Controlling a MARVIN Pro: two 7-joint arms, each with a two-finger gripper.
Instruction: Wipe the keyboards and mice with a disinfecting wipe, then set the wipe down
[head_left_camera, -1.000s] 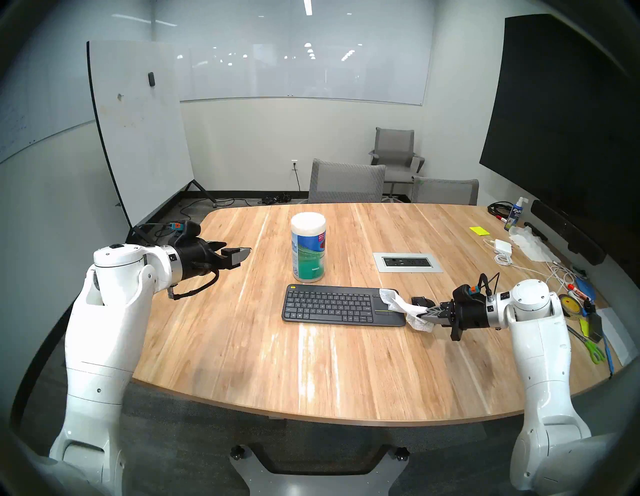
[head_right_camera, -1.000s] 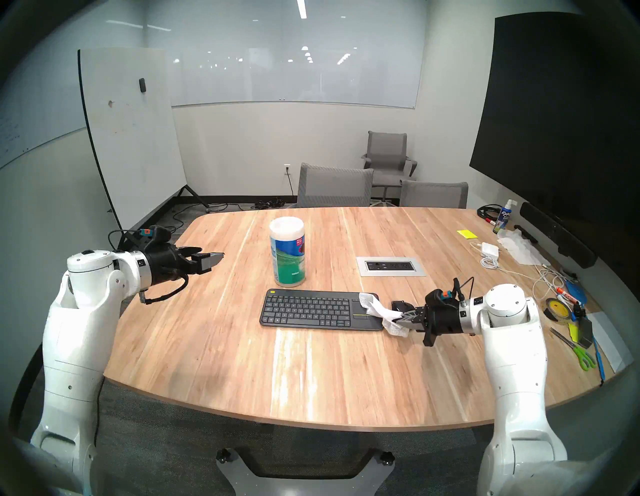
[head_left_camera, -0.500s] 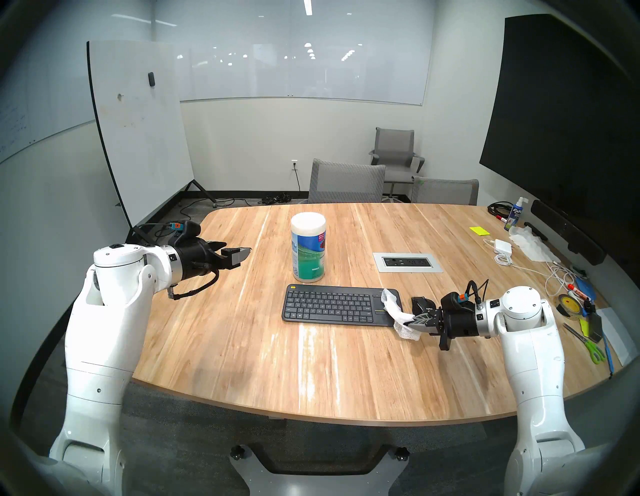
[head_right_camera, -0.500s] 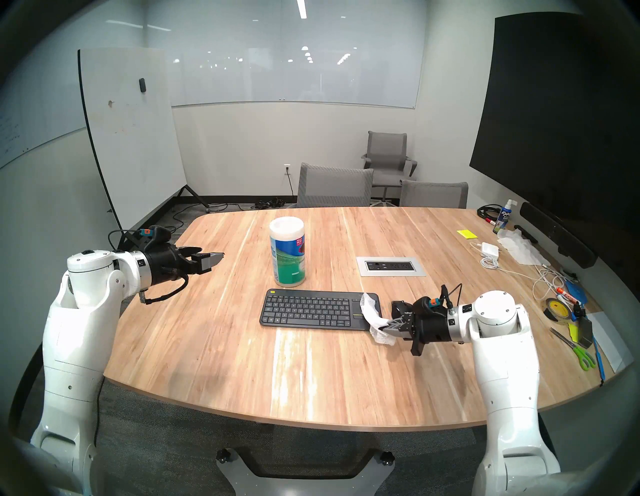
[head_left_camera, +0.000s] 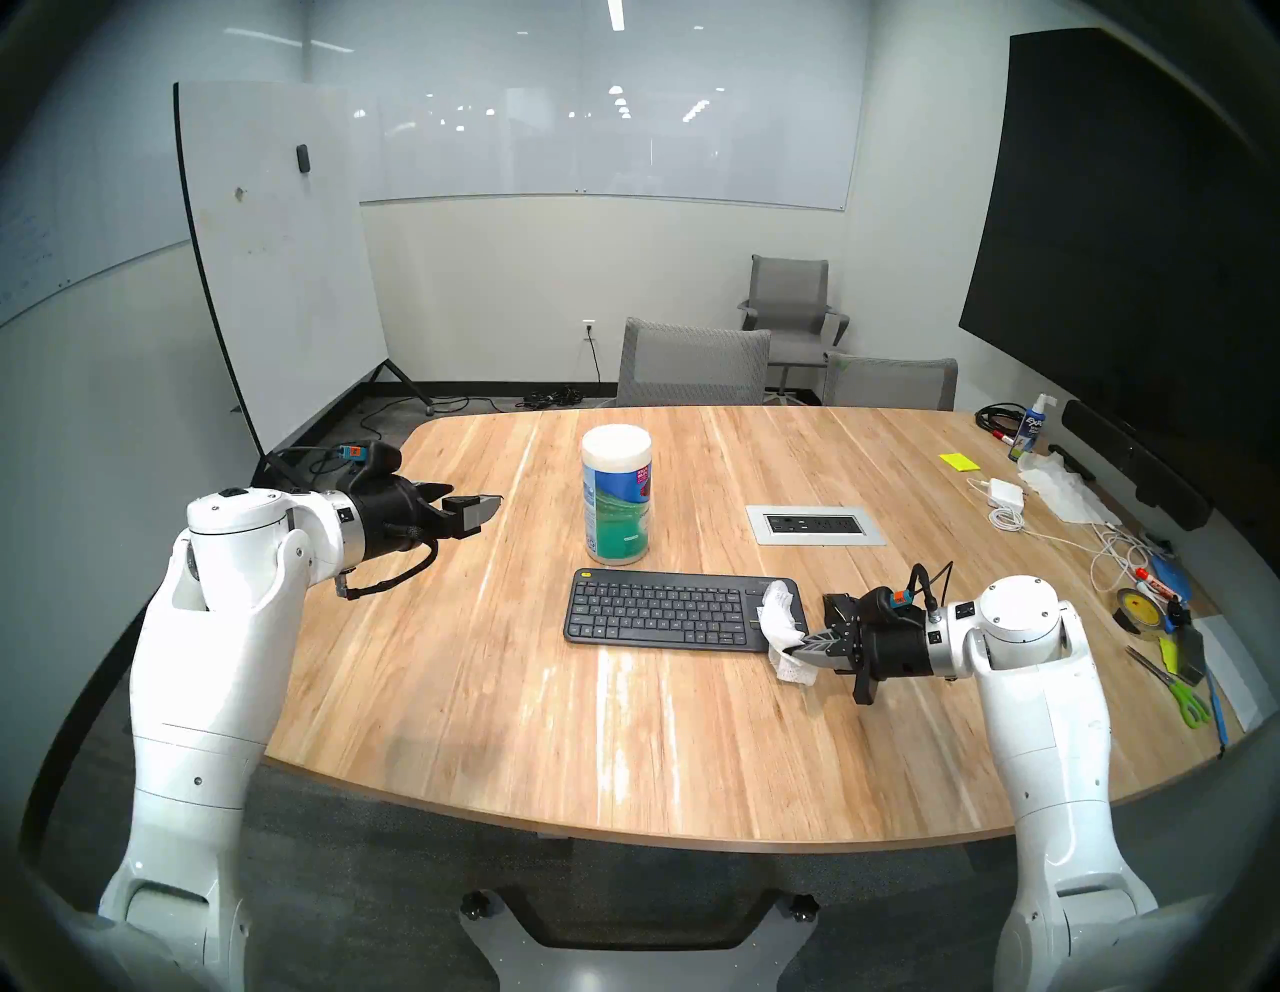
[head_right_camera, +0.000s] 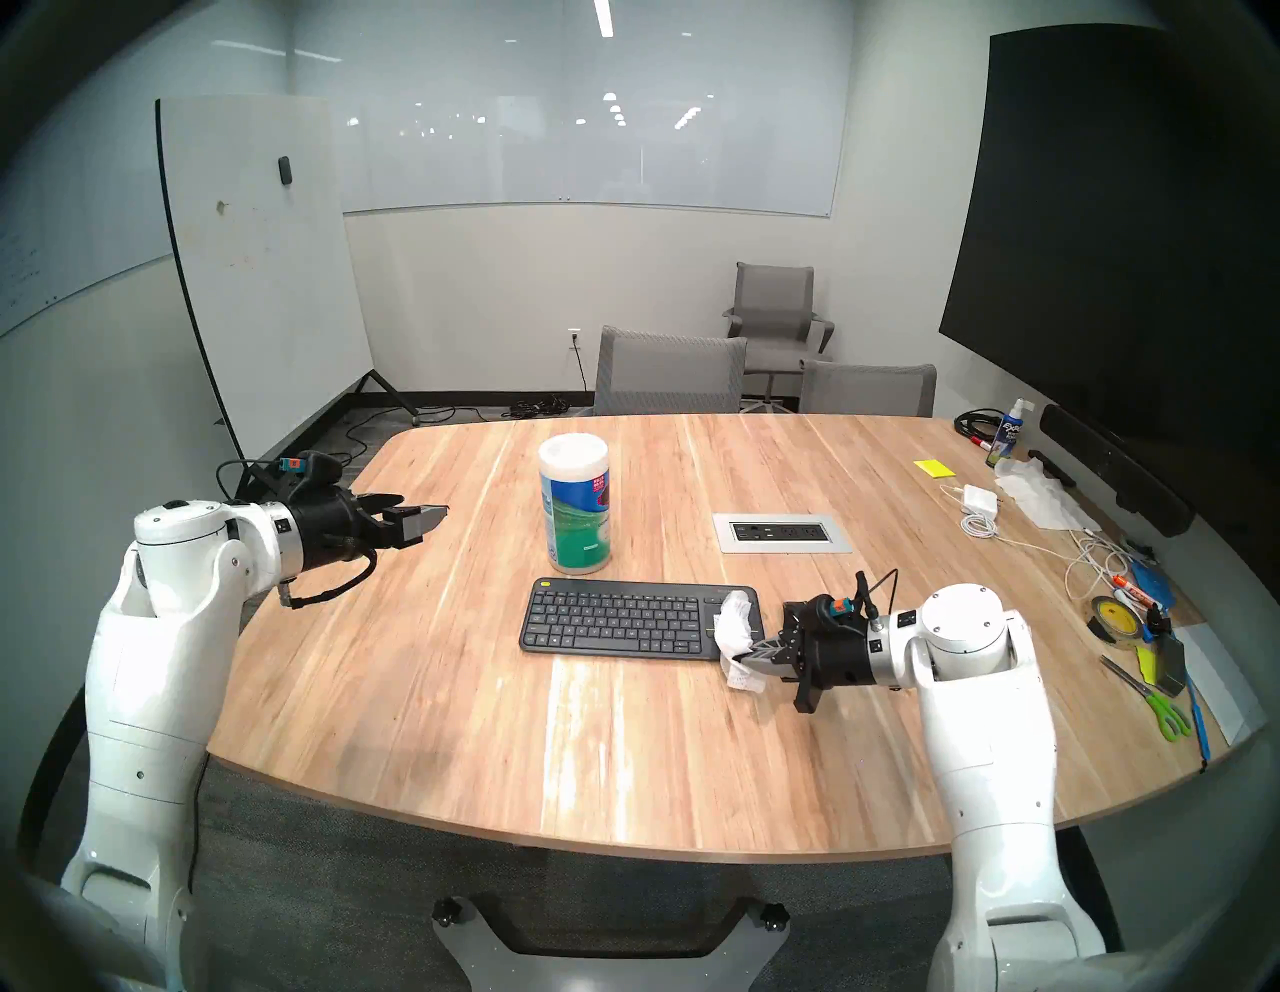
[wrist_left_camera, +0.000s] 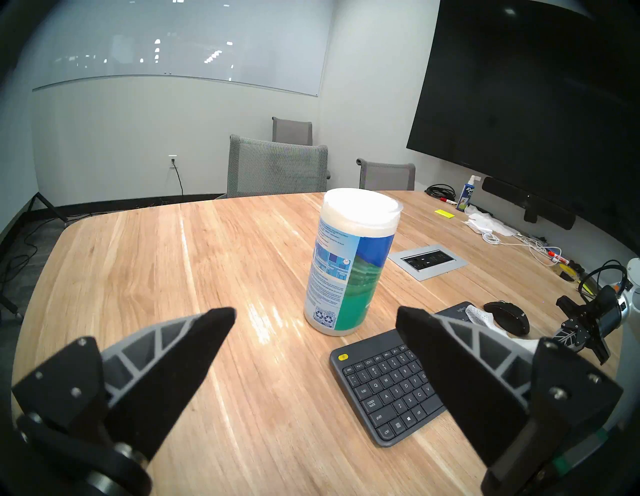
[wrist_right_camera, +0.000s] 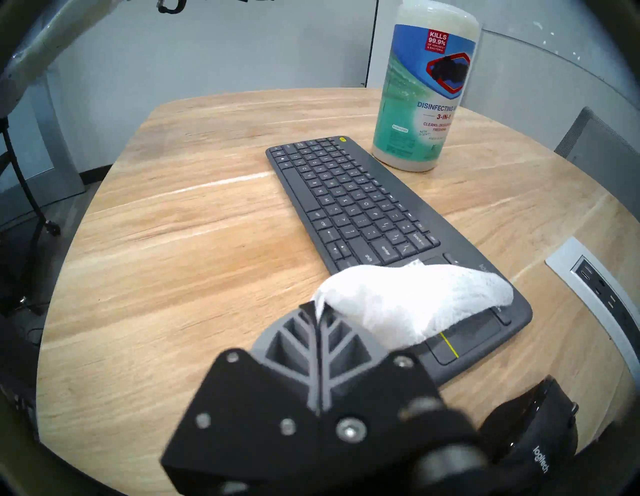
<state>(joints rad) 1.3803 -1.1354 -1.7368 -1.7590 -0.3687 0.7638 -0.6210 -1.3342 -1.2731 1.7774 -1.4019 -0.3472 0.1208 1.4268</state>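
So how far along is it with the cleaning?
Early, it seems. Done: a thin white wipe is out and pinched in the shut right tool. In hand: the wipe is draped on the touchpad end of the flat dark-grey keyboard. Left: the key rows look untouched, the black rounded mouse sits beside it, and the wipe is not yet set down. The left tool hangs open, idle.

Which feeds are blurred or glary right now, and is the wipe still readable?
Right wrist view: the wipe is soft-edged with blur, as is the mouse at the dark rim; keyboard keys stay sharp. Head views: ceiling-light streaks glare on the table. Left wrist view: sharp, glare near the canister.
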